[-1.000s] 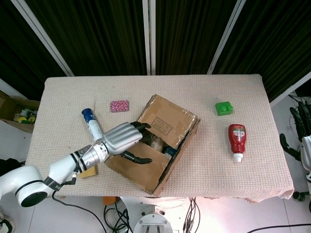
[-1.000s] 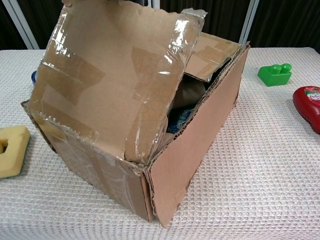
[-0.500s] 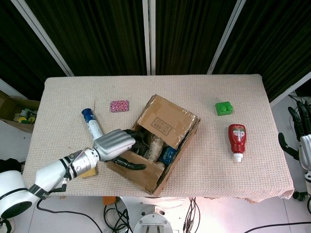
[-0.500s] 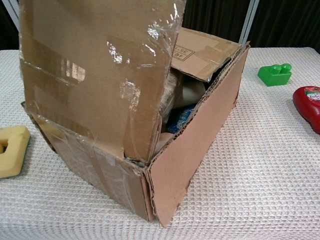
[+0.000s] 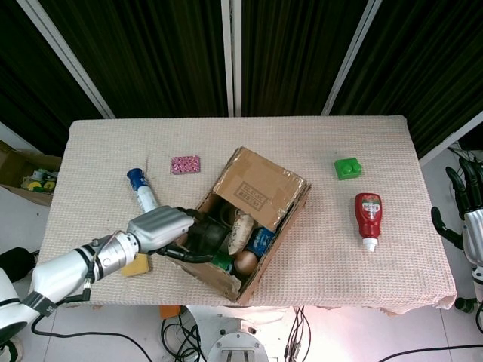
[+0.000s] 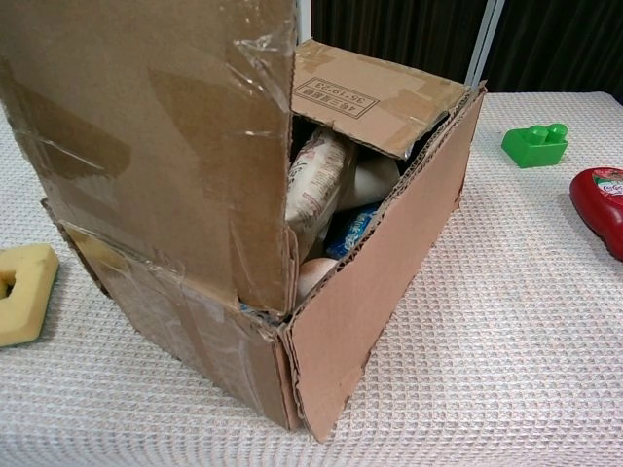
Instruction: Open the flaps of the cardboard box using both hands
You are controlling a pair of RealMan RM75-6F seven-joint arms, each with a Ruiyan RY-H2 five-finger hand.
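Near flap [image 6: 156, 146] of the cardboard box [image 5: 260, 226] has swung from half-raised to upright over the last sec., exposing contents; far flap [image 5: 260, 185] remains down, so task approx. half done. Left hand [image 5: 162, 226] has fingers curled over the near flap's edge, box directly beyond them. Right hand [image 5: 466, 204] (cut off at frame edge) holds nothing; fingers are open. Contents plainly visible.
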